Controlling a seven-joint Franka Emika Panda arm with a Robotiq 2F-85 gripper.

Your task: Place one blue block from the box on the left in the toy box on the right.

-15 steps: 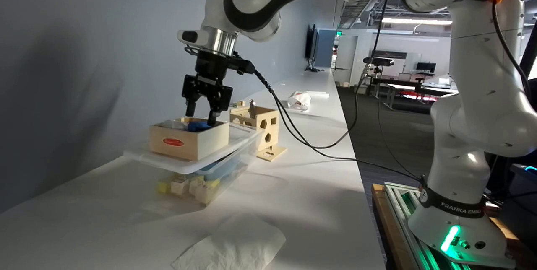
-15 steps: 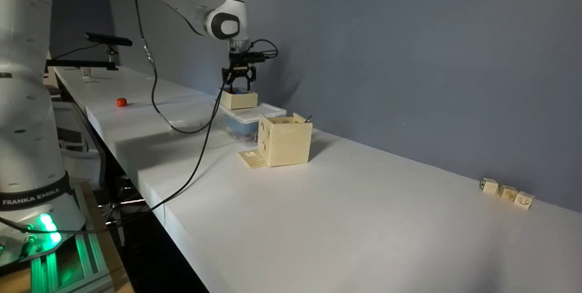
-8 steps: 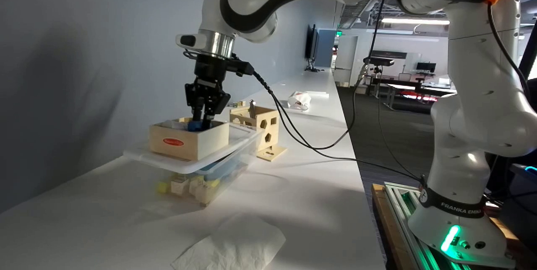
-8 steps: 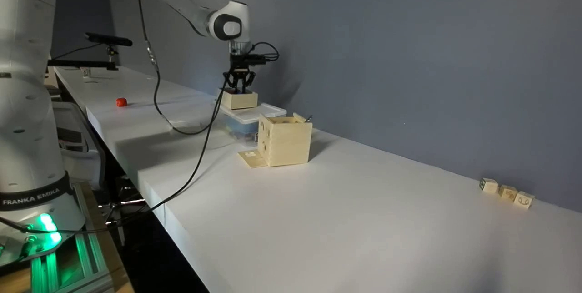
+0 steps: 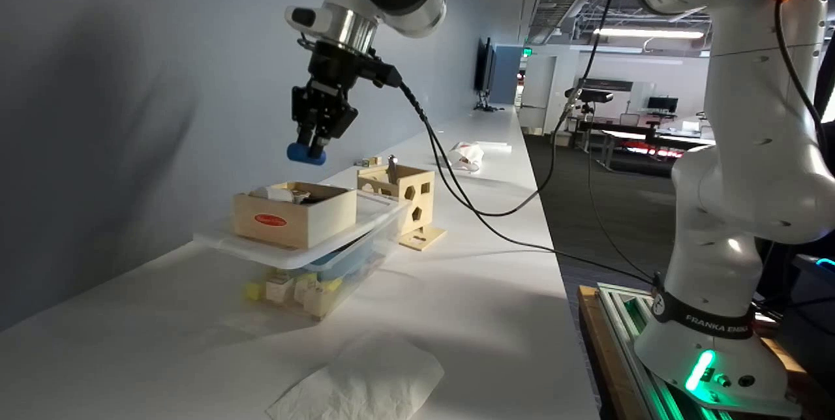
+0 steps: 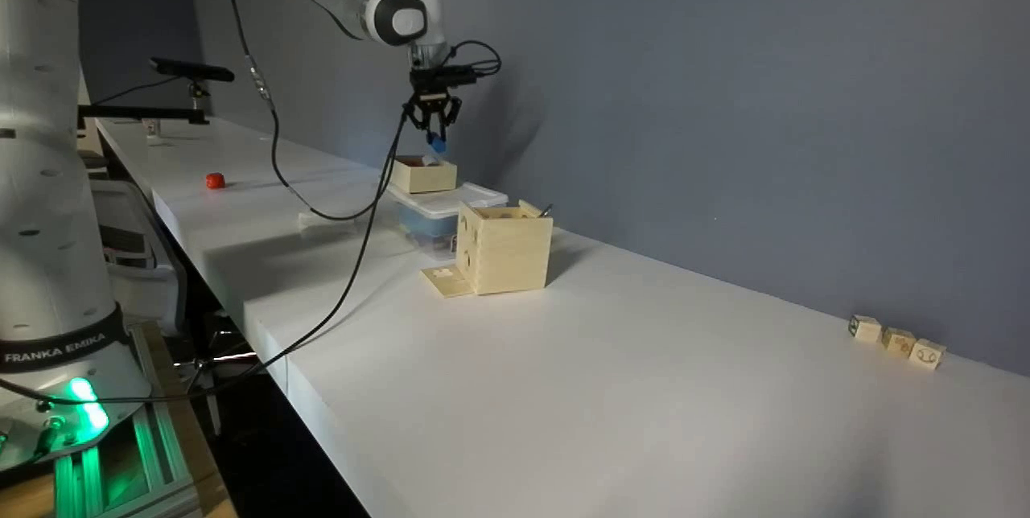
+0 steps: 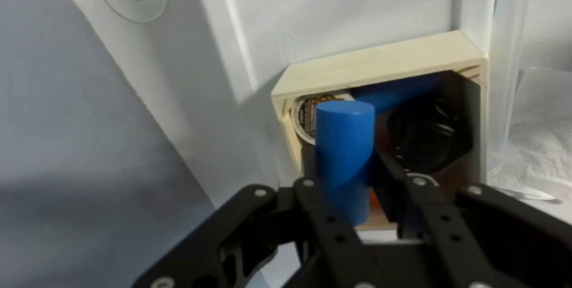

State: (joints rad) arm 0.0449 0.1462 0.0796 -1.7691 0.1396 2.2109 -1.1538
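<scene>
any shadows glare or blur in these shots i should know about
In the wrist view, the hand gripping the blue cylinder looks blurred, a bright streak lines the plastic lid, and shadow darkens the inside of the wooden box; in both exterior views, a soft shadow falls on the wall and the green base light glares.

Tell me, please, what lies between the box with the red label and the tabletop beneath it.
A lidded plastic bin: the box sits on its lid, and the bin stands on the tabletop; both exterior views show this.
</scene>
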